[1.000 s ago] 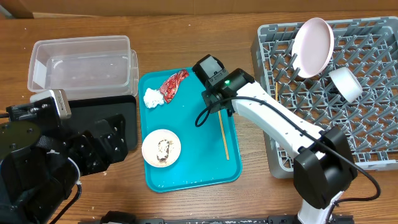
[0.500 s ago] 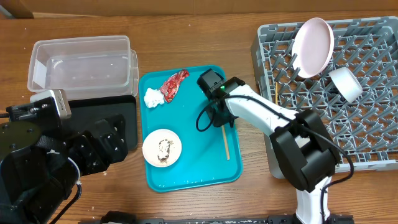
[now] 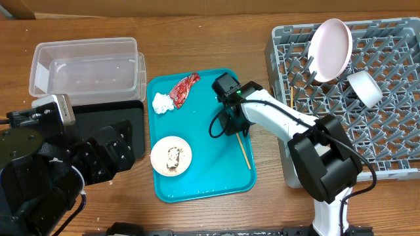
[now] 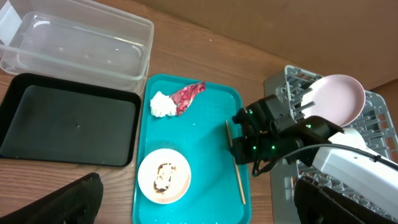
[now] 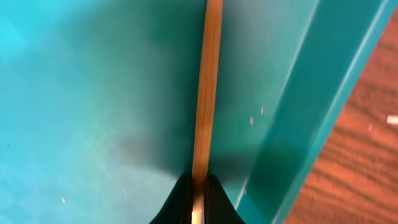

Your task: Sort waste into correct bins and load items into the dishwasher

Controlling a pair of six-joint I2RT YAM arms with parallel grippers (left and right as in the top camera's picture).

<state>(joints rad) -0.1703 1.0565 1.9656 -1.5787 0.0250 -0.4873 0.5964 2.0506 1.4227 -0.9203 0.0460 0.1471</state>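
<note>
Pinching 1 wooden chopstick (image 5: 208, 74) partway along its length, the right gripper (image 5: 198, 190) is closed on it, low over the teal tray (image 3: 197, 183). The stick runs slanted close beside the tray's right rim. The left gripper (image 3: 111, 154) hangs with its jaws wide apart, partly over the black tray (image 4: 68, 124). The red wrapper (image 3: 184, 87), the napkin (image 3: 161, 103) and 1 bowl (image 3: 170, 156) with rice scraps rest on the teal tray.

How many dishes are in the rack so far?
2: the pale plate stands at the back left of the grey rack; a small white cup lies just right of it. The right arm may hide more.
</note>
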